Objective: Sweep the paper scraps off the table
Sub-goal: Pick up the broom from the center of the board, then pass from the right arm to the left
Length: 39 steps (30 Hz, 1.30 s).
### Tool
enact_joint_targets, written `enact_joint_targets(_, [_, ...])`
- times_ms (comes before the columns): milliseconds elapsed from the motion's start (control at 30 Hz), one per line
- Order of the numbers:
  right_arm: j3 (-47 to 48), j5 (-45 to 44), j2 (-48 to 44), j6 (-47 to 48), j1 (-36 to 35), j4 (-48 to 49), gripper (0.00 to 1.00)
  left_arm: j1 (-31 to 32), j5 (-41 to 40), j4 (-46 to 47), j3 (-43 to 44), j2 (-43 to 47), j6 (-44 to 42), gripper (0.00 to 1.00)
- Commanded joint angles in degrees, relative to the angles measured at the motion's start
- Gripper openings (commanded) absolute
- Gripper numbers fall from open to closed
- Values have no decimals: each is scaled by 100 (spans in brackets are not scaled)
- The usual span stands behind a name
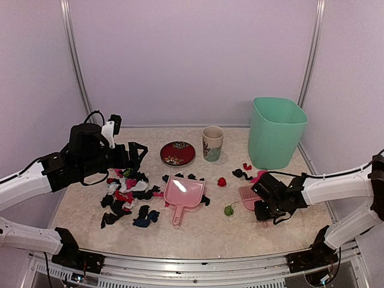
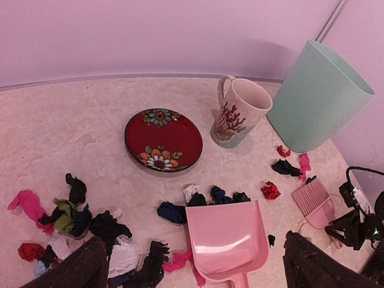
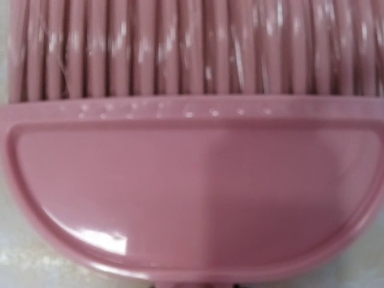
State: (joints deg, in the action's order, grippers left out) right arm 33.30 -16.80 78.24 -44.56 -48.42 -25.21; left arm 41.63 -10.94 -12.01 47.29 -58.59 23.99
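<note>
Many paper scraps are lying on the table, heaped left, the band running left-right; left fingers are gaping empty; right fingers are sitting over the brush, opening unclear.

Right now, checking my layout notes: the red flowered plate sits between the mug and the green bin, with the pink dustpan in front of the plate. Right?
No: the mug sits between the red flowered plate and the green bin, as the top external view shows. The pink dustpan is in front of the plate.
</note>
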Motion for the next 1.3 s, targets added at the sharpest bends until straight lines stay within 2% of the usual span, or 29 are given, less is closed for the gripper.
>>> enact_joint_targets(0, [61, -54, 127, -64, -101, -307, 22, 30, 11, 129, 130, -12, -43, 99])
enact_joint_targets(200, [178, -153, -84, -119, -106, -450, 0, 32, -5, 108, 114, -6, -8, 99])
enact_joint_targets(500, [544, -274, -893, 100, -106, -693, 0, 30, 33, 69, 183, 2, 7, 99])
enact_joint_targets(633, [665, -133, -1275, 758, -101, -431, 0, 30, 204, 73, 264, -37, 22, 99])
enact_joint_targets(867, [608, 548, -1890, 2349, -196, 711, 0, 30, 903, 150, 544, -327, 141, 99])
enact_joint_targets(1100, [666, 992, -1747, 3687, -379, 1309, 0, 30, 2249, 240, 919, -718, 369, 99])
enact_joint_targets(1267, [749, 1218, -1483, 4827, -672, 1635, 0, 39, 2880, 318, 951, -842, 528, 99])
